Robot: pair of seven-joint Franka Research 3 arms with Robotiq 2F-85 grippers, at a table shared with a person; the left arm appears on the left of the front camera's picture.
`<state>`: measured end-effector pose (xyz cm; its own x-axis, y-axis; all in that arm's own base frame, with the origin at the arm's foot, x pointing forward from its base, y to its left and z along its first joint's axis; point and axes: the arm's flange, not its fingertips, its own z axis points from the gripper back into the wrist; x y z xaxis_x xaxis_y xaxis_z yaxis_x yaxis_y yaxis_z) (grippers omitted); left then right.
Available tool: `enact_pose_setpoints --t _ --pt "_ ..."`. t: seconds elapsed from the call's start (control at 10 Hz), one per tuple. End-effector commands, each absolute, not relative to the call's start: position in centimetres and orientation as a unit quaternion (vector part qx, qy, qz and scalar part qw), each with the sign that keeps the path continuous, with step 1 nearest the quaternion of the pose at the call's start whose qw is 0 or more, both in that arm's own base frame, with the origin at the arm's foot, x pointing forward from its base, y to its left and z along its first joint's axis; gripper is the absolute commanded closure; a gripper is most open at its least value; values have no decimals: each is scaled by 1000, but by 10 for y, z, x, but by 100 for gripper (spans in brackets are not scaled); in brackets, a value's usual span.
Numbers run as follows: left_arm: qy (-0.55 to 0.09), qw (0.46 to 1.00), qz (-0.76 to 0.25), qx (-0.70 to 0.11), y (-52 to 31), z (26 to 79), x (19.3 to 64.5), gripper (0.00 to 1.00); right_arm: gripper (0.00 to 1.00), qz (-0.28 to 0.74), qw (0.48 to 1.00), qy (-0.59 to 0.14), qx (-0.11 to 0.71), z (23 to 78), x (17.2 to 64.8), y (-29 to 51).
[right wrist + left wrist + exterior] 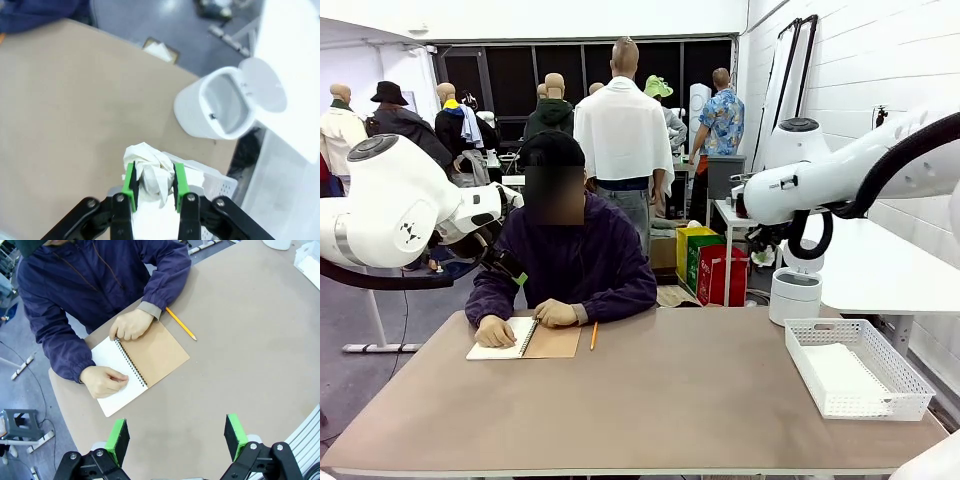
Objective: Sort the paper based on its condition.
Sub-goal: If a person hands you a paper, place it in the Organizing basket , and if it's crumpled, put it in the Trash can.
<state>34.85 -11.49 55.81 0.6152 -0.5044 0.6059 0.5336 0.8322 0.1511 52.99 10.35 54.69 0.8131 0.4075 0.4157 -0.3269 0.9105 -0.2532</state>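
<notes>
Carrying a crumpled sheet is the step we judge to be in hand: our right gripper (154, 186) has its green pads closed onto a crumpled paper ball (150, 172), held high above the table (650, 400).

Largest first, the table spreads far below both grippers. Beyond the right gripper's fingertips, on the table's far right corner, stands a white bin (220, 107) with its lid tipped open. Right under the held ball lies the white basket (220, 187), which in the front view holds a flat sheet of paper (840, 372).

Our left gripper (175, 437) is spread wide and holds nothing. Ahead of its fingertips the person's hands (131, 324) rest on an open spiral notebook (142, 362), one hand on the white page, and a yellow pencil (181, 323) lies just beyond the notebook's brown cover.

We judge that flat sheets go to the basket and crumpled ones to the bin. The next move then calls for carrying the ball forward, past the basket's rim, until it hangs over the bin's mouth, and only then parting the pads. The ball is light and springy, so we should release it low and centred.
</notes>
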Motion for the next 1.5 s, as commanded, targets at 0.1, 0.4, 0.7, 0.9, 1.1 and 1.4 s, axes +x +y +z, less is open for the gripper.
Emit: enact_pose_setpoints --t 0.1,0.4,0.7,0.9,1.1,1.4 --pt "-332 898 -288 -24 -114 558 350 0 65 194 948 -237 -85 547 530 104" --pt "-332 898 -288 -24 -114 558 350 0 65 194 948 -237 -85 547 530 104" --pt "-332 898 -288 -24 -114 558 350 0 65 68 945 -293 -131 530 559 96" --pt "-332 898 -288 -24 -114 558 350 0 65 7 946 -301 -121 520 581 79" --pt "-332 898 -288 -24 -114 558 350 0 65 -44 948 -294 -116 505 603 63" --pt "-332 898 -288 -24 -114 558 350 0 65 -95 949 -280 -107 481 635 42"
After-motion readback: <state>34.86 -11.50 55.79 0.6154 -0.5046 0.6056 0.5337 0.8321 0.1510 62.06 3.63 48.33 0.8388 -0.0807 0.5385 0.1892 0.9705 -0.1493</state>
